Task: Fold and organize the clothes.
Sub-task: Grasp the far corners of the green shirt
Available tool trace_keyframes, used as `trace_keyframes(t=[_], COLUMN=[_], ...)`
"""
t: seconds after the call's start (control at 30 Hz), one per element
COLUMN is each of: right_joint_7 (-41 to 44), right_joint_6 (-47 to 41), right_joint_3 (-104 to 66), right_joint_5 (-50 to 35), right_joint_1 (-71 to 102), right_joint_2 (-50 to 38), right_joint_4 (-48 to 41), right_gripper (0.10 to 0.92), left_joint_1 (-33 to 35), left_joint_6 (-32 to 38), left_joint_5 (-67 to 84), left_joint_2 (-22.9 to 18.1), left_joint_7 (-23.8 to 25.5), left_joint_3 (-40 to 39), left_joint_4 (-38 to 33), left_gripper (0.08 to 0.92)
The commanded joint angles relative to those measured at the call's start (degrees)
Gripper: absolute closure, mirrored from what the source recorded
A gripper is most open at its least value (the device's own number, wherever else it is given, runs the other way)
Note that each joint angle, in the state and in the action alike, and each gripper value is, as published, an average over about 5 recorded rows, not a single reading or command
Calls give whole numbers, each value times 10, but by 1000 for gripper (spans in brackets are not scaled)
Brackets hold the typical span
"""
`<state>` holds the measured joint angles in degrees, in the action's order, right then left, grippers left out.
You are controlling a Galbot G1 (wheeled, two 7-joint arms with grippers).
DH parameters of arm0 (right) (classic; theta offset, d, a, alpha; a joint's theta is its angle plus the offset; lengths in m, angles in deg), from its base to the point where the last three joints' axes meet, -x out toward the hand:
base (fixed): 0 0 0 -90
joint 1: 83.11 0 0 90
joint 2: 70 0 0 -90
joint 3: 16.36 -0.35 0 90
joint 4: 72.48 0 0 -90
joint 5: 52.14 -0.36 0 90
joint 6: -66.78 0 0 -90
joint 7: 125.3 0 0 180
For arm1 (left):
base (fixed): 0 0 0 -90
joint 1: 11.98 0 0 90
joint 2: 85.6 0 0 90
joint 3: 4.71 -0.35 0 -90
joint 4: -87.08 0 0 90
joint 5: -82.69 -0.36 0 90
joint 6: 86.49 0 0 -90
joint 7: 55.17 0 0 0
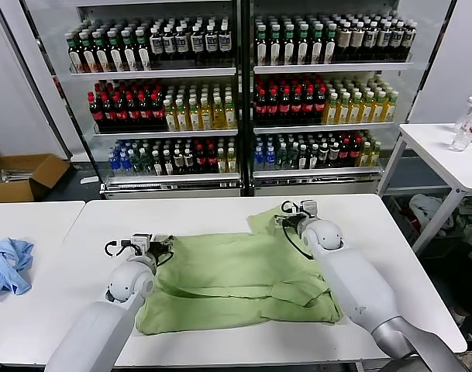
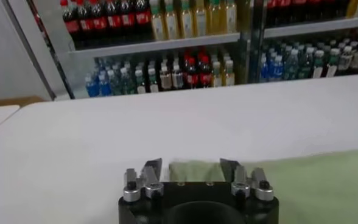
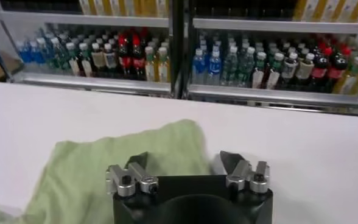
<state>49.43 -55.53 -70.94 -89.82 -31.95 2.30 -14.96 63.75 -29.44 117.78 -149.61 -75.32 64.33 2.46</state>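
Observation:
The clothes, a light green shirt [image 1: 236, 279], lie partly folded on the white table [image 1: 220, 221], with a folded band along the near edge. My left gripper [image 1: 161, 248] sits low at the shirt's far left corner. In the left wrist view its jaws [image 2: 192, 163] stand apart, with the shirt's edge [image 2: 313, 182] lying just ahead between them. My right gripper [image 1: 292, 215] is at the far right corner, over a raised flap of fabric. In the right wrist view it [image 3: 185, 157] is open, the green cloth [image 3: 106, 164] spread beneath and ahead of it.
A crumpled light blue cloth [image 1: 7, 263] lies on the neighbouring table at the left. Glass-door coolers full of bottles [image 1: 236, 93] stand behind the table. A side table [image 1: 445, 151] with a bottle is at the right, and a cardboard box [image 1: 22, 174] sits on the floor at left.

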Motion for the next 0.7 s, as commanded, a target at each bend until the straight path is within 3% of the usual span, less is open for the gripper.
trace_keyframes(t=[0.03, 0.23, 0.47, 0.57, 0.7], right_joint_7=[13, 19, 18, 11, -1], right_joint_6=[-7, 16, 64, 67, 66], right_joint_3=[18, 19, 0, -23, -58], right_joint_5=[-11, -14, -31, -48, -71], right_joint_1=[-20, -9, 30, 59, 112], right_joint_2=[15, 1, -39, -67, -110], right_joint_4=[-39, -7, 119, 184, 273], right_gripper=[456, 629, 837, 905, 918], left_joint_1=[9, 26, 50, 69, 110], left_joint_6=[-4, -2, 37, 48, 51], left_joint_5=[50, 65, 103, 127, 150], left_joint_2=[8, 13, 37, 51, 64], left_joint_7=[10, 22, 22, 21, 20], left_joint_3=[-10, 3, 37, 55, 79], left_joint_4=[21, 1, -81, -141, -213], left_gripper=[510, 684, 878, 908, 909])
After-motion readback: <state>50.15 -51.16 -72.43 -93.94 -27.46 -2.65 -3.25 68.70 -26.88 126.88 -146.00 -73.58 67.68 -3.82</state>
